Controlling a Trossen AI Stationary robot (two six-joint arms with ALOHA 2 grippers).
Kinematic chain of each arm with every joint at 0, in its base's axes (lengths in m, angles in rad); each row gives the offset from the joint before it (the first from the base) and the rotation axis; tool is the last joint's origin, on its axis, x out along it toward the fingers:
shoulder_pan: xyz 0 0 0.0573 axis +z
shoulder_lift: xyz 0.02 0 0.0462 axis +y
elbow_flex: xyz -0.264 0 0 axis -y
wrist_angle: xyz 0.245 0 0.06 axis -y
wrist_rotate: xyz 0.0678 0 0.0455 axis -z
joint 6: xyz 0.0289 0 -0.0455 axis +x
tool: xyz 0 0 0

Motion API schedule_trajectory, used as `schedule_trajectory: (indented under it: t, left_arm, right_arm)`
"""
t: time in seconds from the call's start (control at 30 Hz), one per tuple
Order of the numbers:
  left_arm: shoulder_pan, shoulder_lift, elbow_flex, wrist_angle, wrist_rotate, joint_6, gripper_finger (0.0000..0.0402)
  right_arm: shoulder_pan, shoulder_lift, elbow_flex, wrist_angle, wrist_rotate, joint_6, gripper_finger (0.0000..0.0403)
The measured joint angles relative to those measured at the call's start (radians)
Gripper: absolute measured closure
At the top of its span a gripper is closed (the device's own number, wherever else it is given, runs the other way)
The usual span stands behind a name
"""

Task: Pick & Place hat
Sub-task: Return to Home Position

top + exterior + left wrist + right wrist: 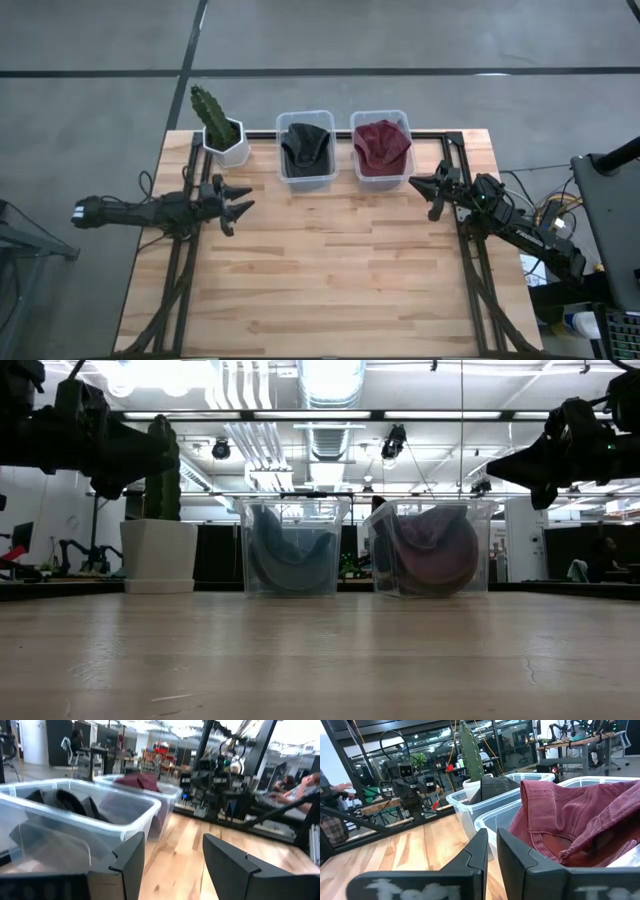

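From up top I judge the sorting itself finished. The right bin (484, 530) sits at the back of the desk (330, 270) and holds maroon fabric, the maroon cap (381, 145), piled up to the rim. I can't count how many caps are in that heap; the right wrist view shows folded red-brown cloth and a brim, nothing clearer. Just beside the right bin, on its cactus side, the left bin (344, 530) holds a dark cap (304, 145). Beyond that one stands the cactus pot (226, 145). I see no cap on the boards in front of the right bin or anywhere else on the desk, so nothing seems left to pick.

The left claw (245, 198) hangs above the desk well apart from the right bin, past the left bin and in front of the cactus pot. Its fingers are partly open, with nothing between them. The right claw (413, 182) hovers just beside the right bin's front outer corner, clear of the plastic. Its fingers are drawn nearly together with only a slim gap and hold nothing.

As I read it, what remains is only parking: both arms are stretched inward toward the bins, and I'd want them folded back to rest before calling the job closed.
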Motion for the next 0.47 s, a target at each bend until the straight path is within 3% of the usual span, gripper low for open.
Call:
schedule_trajectory:
  t: [0.47]
  left_arm:
    - [0.0,0.0,-0.001,-0.073,0.0,-0.142,0.0209]
  right_arm:
    - [0.0,0.001,0.0,-0.002,0.0,0.011,0.0367]
